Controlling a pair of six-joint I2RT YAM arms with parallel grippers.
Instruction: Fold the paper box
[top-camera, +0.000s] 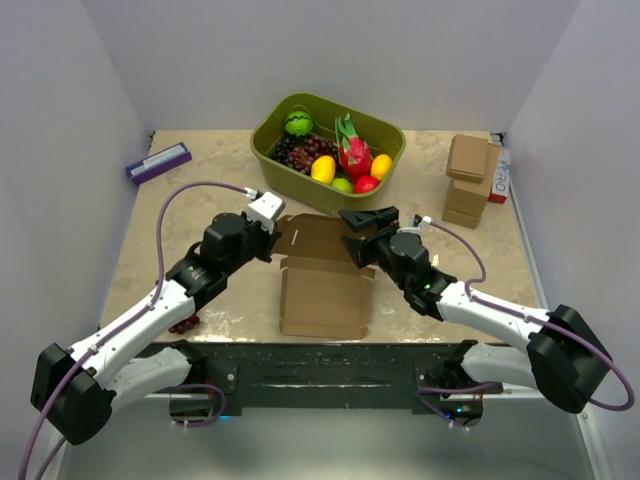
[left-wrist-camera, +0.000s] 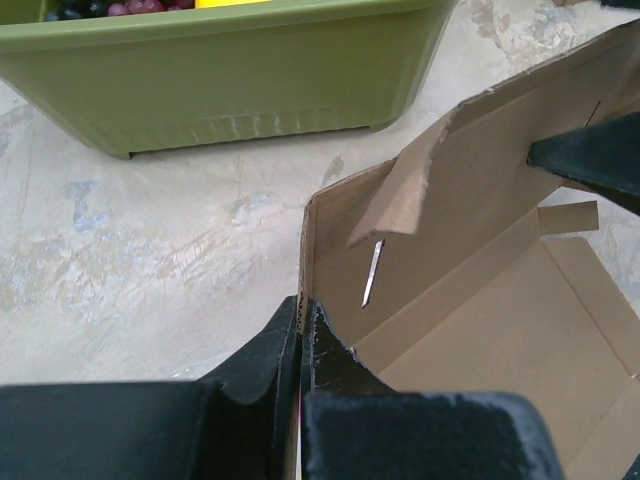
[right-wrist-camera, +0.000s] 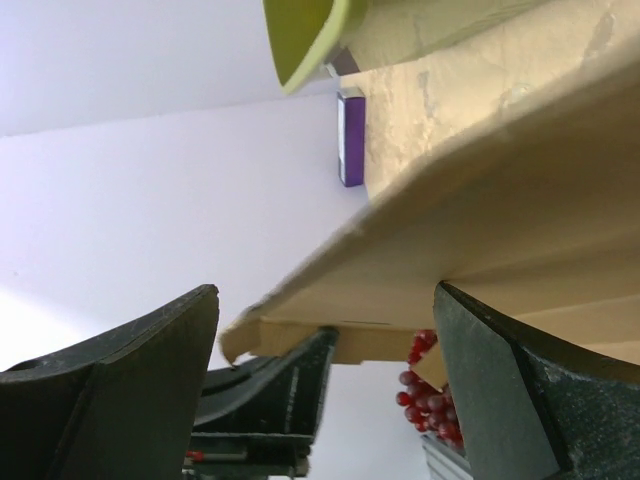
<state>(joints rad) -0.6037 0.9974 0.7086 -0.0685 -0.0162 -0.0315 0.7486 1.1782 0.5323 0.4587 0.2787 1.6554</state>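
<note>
The paper box (top-camera: 322, 290) lies in the middle of the table, brown cardboard, base flat, its back panel and flaps raised. My left gripper (top-camera: 272, 240) is at the box's back left corner; in the left wrist view it (left-wrist-camera: 300, 335) is shut on the left edge of the raised back panel, with the box's inside (left-wrist-camera: 500, 340) to the right. My right gripper (top-camera: 362, 235) is open at the back right of the box. In the right wrist view its fingers (right-wrist-camera: 325, 300) straddle the raised cardboard panel (right-wrist-camera: 480, 230) without closing on it.
A green bin (top-camera: 270, 150) with fruit stands behind the box, close in the left wrist view (left-wrist-camera: 220, 90). A stack of small cardboard boxes (top-camera: 468, 182) is at the back right. A purple box (top-camera: 158, 162) is at the back left. Red grapes (top-camera: 185, 324) lie by the left arm.
</note>
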